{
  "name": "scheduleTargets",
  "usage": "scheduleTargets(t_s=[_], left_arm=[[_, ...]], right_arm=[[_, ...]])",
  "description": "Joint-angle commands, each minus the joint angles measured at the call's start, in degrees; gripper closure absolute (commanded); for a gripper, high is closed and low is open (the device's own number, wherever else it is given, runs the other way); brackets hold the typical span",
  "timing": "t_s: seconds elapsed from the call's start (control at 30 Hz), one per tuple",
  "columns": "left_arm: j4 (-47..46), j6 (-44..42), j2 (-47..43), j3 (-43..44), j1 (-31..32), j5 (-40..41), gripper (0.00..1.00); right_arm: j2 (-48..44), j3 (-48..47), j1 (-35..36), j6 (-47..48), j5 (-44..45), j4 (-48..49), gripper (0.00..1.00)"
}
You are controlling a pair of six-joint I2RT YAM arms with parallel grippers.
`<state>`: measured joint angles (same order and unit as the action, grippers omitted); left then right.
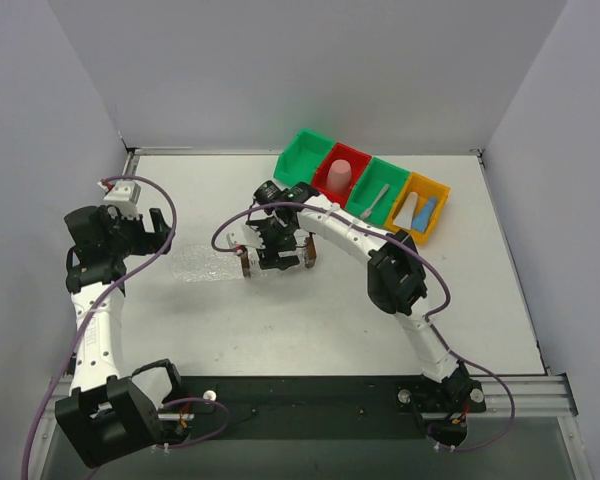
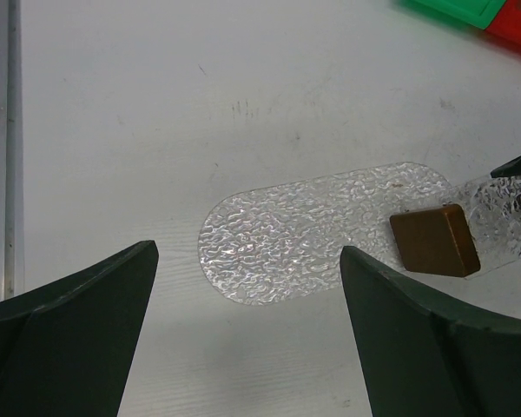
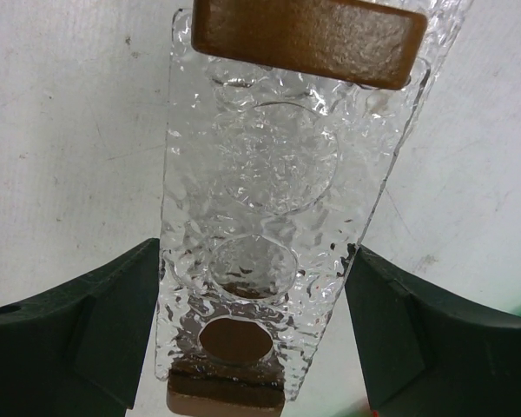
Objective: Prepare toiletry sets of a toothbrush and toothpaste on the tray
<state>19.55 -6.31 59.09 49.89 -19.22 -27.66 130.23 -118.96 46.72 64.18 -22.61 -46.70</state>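
Note:
The tray (image 3: 269, 156) is a clear textured holder with round holes and a brown block (image 3: 308, 35) at each short end. My right gripper (image 3: 252, 252) is shut on its long sides, one finger against each edge. From above, this gripper (image 1: 276, 255) holds the tray (image 1: 243, 260) at the table's middle. My left gripper (image 2: 247, 252) is open and holds nothing, high above the table, well to the left of the tray's left block (image 2: 434, 241). The toothbrush (image 1: 378, 198) lies in a green bin. A blue toothpaste (image 1: 427, 212) and a white toothpaste (image 1: 405, 210) lie in the yellow bin (image 1: 435, 190).
A clear textured oval sheet (image 2: 313, 230) lies flat on the table beside the tray's left end, also seen from above (image 1: 195, 265). Four bins stand in a row at the back; the red one (image 1: 355, 155) holds a pink cup (image 1: 338, 177). The leftmost green bin (image 1: 305, 155) looks empty.

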Motion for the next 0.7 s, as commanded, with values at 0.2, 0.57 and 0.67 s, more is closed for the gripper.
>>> scheduleTargets(t_s=[0.2, 0.57, 0.67], left_arm=[[-2.7, -1.2, -0.7, -1.3, -0.4, -1.3, 0.03], [-4.6, -1.9, -0.6, -2.7, -0.4, -3.3, 0.03], [-5.0, -1.9, -0.4, -3.0, -0.4, -3.8, 0.02]], right_arm=[[2.7, -4.8, 0.7, 1.7, 1.5, -2.7, 0.72], [5.2, -8.1, 0.7, -2.0, 3.5, -2.6, 0.58], [5.6, -8.9, 0.5, -3.5, 4.1, -2.5, 0.52]])
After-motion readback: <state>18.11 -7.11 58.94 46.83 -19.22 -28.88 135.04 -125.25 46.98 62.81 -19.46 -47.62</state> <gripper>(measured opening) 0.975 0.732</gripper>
